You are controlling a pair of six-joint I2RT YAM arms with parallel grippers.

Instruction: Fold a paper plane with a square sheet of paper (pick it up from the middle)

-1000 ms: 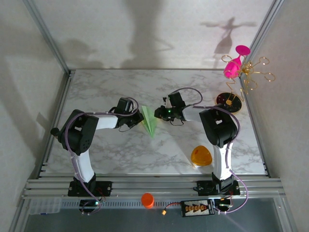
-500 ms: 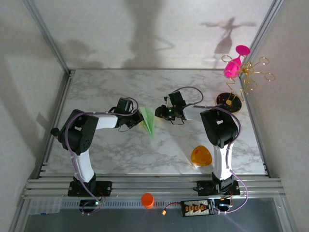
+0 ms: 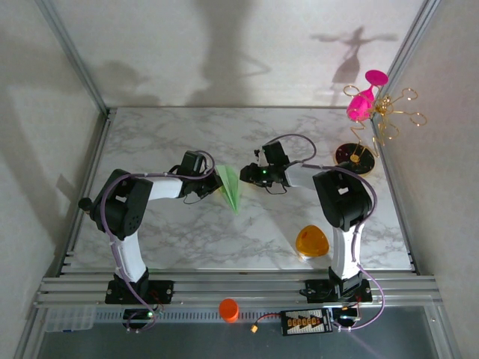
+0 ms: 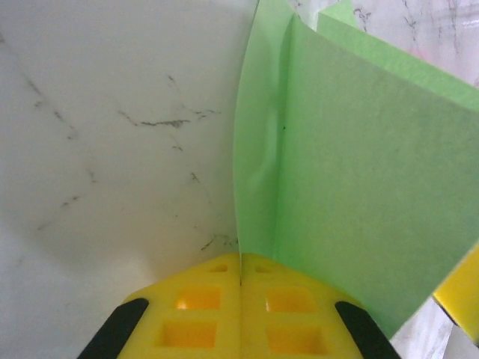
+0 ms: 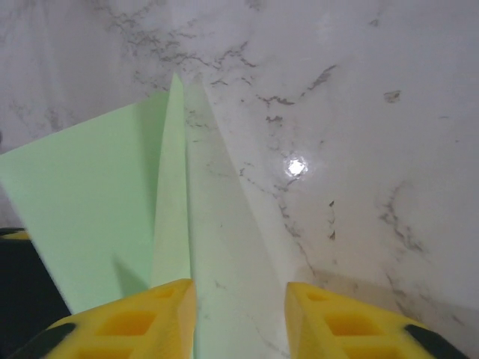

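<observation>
Two robot arms meet at the middle of a marbled worktop over one paper plane, a pale green dart. Its long axis runs from far to near, and its pointed nose aims at the near edge, slightly to the right. The left gripper has its yellow fingers pressed together on the outer edge of the plane's left wing. The right gripper holds its fingers apart at the opposite wing, pinching nothing. One orange rounded-triangle object lies near the right arm's base, and one orange cup sits on the front rail. One pink glass hangs on a gold wire stand. Orange markings on one black board are too small to read.
</observation>
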